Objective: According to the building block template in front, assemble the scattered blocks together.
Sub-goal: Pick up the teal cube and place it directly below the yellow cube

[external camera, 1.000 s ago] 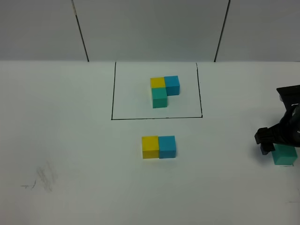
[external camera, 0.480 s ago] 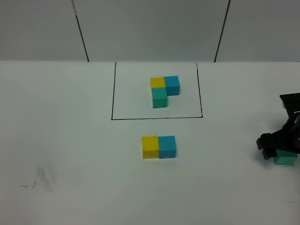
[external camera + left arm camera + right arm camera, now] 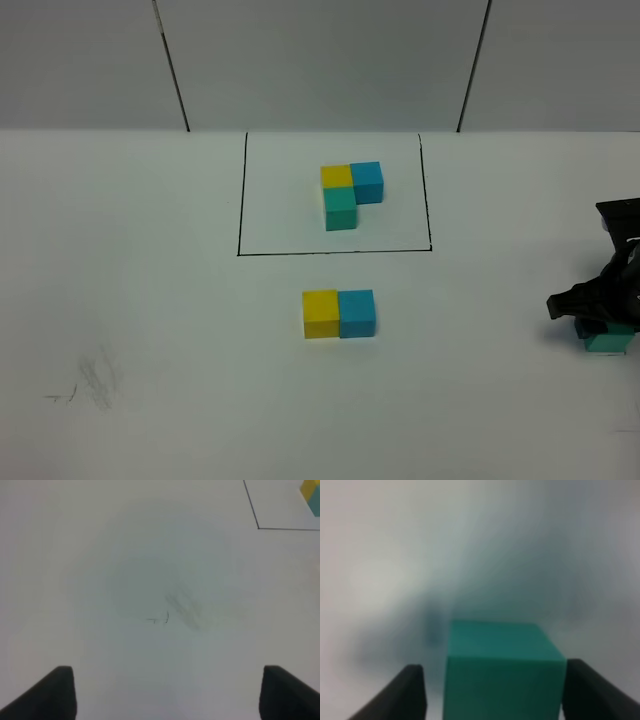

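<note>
Right gripper [image 3: 604,322] now lower, jaws drawn in around teal-green cube [image 3: 608,343] at bench's [image 3: 150,300] right edge, grip unclear, left gripper [image 3: 167,690] jaws wide, empty, three loose cubes, yellow cube [image 3: 320,313] touching blue cube [image 3: 357,312], one framed template [image 3: 350,193]

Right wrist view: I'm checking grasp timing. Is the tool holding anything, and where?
Nothing gripped yet: the right tool straddles the teal-green matte cube across two opposite side faces, a gap showing beside one finger.

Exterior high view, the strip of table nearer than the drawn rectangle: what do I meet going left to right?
pencil smudge → yellow cube → blue cube → green cube
</note>
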